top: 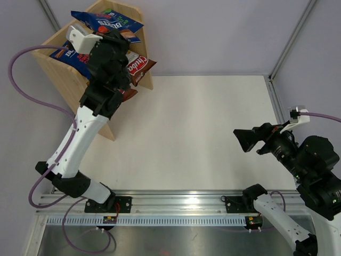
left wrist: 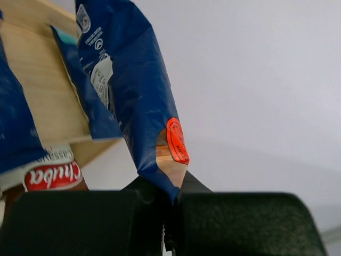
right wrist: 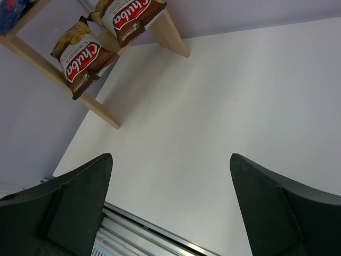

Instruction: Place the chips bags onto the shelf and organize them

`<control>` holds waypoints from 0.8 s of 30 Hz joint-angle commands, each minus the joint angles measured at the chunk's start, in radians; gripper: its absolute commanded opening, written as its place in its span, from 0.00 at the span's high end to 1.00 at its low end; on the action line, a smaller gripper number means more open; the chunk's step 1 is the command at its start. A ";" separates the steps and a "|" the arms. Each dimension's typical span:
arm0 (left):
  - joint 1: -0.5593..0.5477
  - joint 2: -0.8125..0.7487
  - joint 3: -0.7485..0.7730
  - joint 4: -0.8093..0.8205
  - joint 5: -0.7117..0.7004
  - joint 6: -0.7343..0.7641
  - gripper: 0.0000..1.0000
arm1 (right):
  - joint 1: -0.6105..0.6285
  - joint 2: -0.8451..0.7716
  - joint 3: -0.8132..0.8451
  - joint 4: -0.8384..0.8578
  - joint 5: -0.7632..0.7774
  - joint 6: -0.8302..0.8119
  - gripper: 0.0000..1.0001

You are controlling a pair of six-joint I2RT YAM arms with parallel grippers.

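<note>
My left gripper (left wrist: 171,198) is shut on the bottom corner of a blue chips bag (left wrist: 133,90) with an orange-red label, up at the wooden shelf (top: 69,80). In the top view this gripper (top: 108,33) is at the shelf's upper tier, among blue Burts bags (top: 109,21). Another blue bag (top: 66,57) lies at the shelf's left side. Two brown-and-white Chuba bags (right wrist: 84,58) (right wrist: 130,18) sit on the lower tier. My right gripper (right wrist: 170,160) is open and holds nothing, far right over the table (top: 248,140).
White table (top: 202,133) bounded by a metal rail (top: 181,200) along its near edge. Grey walls stand behind and to the right. A purple cable (top: 21,90) loops left of the shelf beside the left arm.
</note>
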 commanded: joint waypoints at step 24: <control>0.300 0.286 0.406 -0.370 0.009 -0.234 1.00 | -0.002 -0.068 -0.006 0.030 -0.056 0.008 0.01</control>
